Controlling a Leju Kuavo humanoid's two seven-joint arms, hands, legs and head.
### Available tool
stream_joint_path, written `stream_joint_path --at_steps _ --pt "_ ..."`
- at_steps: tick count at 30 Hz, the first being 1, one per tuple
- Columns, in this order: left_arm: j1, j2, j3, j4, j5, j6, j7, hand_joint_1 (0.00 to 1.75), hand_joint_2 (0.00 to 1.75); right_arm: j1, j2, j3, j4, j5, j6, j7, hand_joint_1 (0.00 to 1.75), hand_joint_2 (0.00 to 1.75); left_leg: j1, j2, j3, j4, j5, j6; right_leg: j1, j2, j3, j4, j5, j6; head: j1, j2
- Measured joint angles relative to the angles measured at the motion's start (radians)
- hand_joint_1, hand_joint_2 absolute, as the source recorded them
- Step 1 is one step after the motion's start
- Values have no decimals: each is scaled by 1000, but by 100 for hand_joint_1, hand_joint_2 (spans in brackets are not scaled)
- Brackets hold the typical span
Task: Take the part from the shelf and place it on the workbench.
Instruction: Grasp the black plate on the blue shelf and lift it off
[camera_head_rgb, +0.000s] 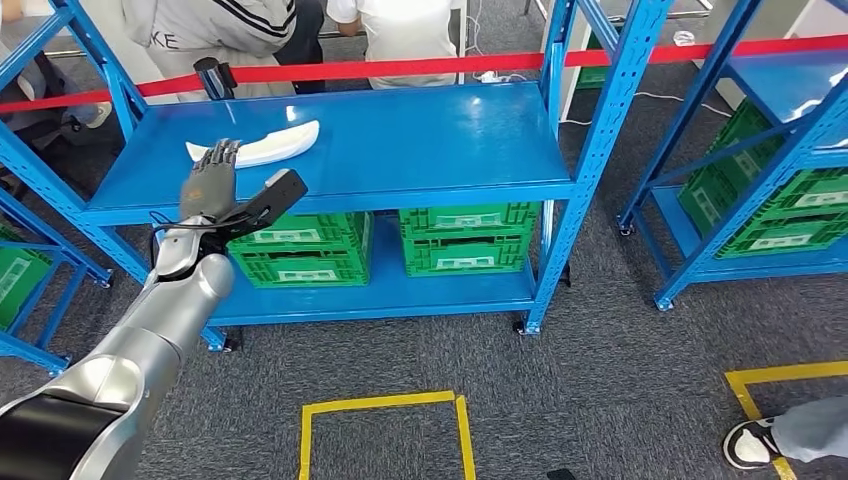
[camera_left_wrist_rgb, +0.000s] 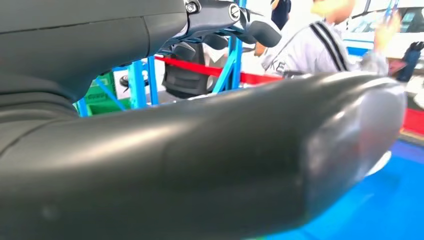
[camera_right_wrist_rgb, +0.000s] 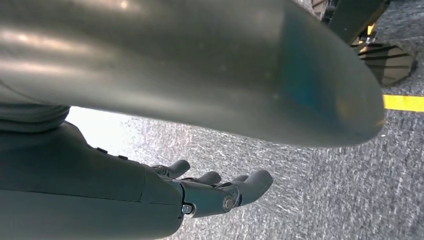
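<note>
A long curved white part (camera_head_rgb: 265, 145) lies on the top board of the blue shelf (camera_head_rgb: 430, 140), towards its left end. My left hand (camera_head_rgb: 212, 183) is raised in front of the shelf edge with its fingers stretched out and its thumb spread to the right. Its fingertips reach the left end of the part, and it holds nothing. In the left wrist view its thick thumb (camera_left_wrist_rgb: 225, 165) hides most of the scene, with its dark fingers (camera_left_wrist_rgb: 225, 20) beyond it. My right hand (camera_right_wrist_rgb: 210, 192) hangs over the grey carpet with loosely spread fingers and nothing in it.
Four green crates (camera_head_rgb: 300, 248) (camera_head_rgb: 465, 238) stand on the lower shelf board. A red barrier tape (camera_head_rgb: 400, 68) runs behind the shelf, and people stand beyond it. More blue shelving (camera_head_rgb: 790, 90) stands to the right and left. A yellow floor square (camera_head_rgb: 385, 430) and a person's shoe (camera_head_rgb: 750, 443) are near me.
</note>
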Motion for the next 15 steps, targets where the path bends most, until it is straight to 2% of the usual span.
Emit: stream_joint_path --at_steps 1,2,3,4,6,7,8,10,12,14,15 --pt "1 0 0 1 0 0 0 0 0 0 0 0 0 0 0 0 0 0 0 2 -40 69 -22 -2 0 0 3 0 -3 -3 -1 0" --pt "4 0 0 2 0 0 1 0 0 1 0 0 0 0 0 1 0 0 1 2 -75 121 -31 -3 0 0 6 0 -7 -4 -1 0" --pt "6 0 0 4 0 0 1 0 0 1 0 0 0 0 0 1 0 0 1 3 -94 139 -21 -3 0 0 11 0 -11 -4 -1 0" --pt "7 0 0 4 0 0 1 0 0 2 0 0 0 0 -1 1 0 0 1 3 -94 119 10 -1 0 0 18 0 -17 -2 -1 0" --pt "7 1 0 5 0 0 1 0 0 2 0 0 0 0 -1 1 0 0 0 6 -45 -8 93 5 0 0 36 0 -29 3 -1 0" --pt "6 1 0 5 0 0 1 0 0 1 0 0 0 0 -1 1 0 0 -3 7 -16 -69 118 8 1 0 43 -1 -36 8 -1 0" --pt "5 1 0 5 0 0 0 0 0 0 0 0 0 0 -1 1 0 0 -5 8 4 -110 127 13 3 0 47 -2 -40 13 -1 0" --pt "4 1 -1 6 1 -1 0 0 0 -1 0 0 0 0 -1 1 0 0 -11 6 15 -132 118 24 6 0 49 -8 -43 26 -2 0" --pt "4 1 -1 3 2 -1 0 0 0 -2 0 0 0 0 -1 1 0 0 -7 3 20 -138 114 38 5 -2 53 -13 -49 37 -2 0" --pt "1 1 -1 0 2 0 0 0 0 -4 0 0 0 0 0 1 0 0 -3 2 31 -146 111 53 5 -3 29 42 -78 44 1 0" --pt "1 1 -1 -1 3 0 0 0 0 -5 0 0 0 0 0 1 0 0 -4 2 35 -147 107 59 7 -2 -2 104 -101 44 3 0"
